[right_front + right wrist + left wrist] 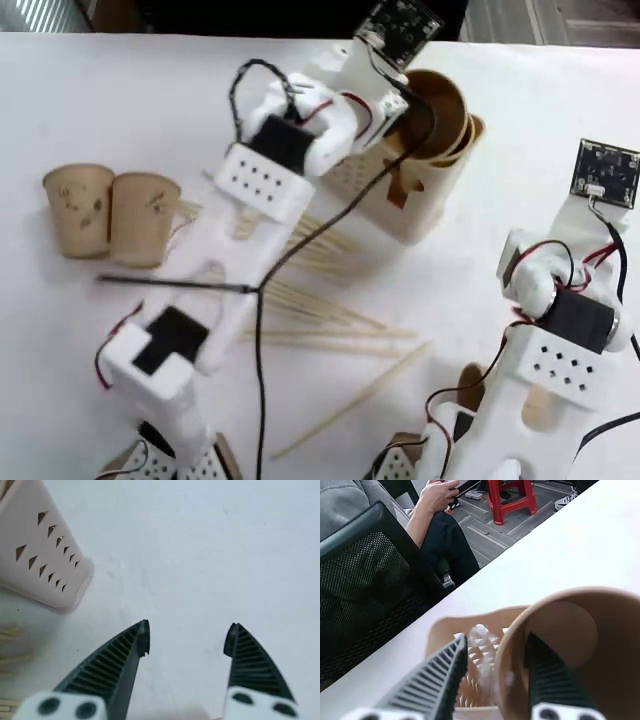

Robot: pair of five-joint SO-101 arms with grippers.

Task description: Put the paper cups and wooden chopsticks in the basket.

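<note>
At the near right, right tool (pixel 187 630): it hangs over the bare table (pixel 225 545) with its two black ribbed fingers spread wide and nothing between them. A corner of the basket (pixel 40 555) lies near it, off to one side.
Mid-table, chopsticks (pixel 330 322): a loose scatter of pale wooden sticks lies flat on the table. They cross one another, and some are partly under the left arm.
Lone stick (pixel 352 398): it lies apart from the scatter, nearer the arm bases, at a slant.
Cable (pixel 260 330): a black cable runs along the left arm and across the scatter.
Left side, outer cup (pixel 78 208): a tan paper cup stands on end on the table, well apart from the basket.
Inner cup (pixel 143 218): it stands on end too, touching the outer cup on the side toward the chopsticks.
Basket: pale, with triangular cut-outs in its walls, it stands on the table beyond the chopsticks.
Far end, left tool (pixel 497 642): it is open around the wall of the far cup (pixel 580 630), one finger inside the cup's mouth and one outside.
Far cup: it is tilted at the basket's open top, and I cannot tell whether its base rests inside.
Tan rim (pixel 473 133): it shows just beside the far cup at the basket's mouth. I cannot tell whether it is another cup.
</note>
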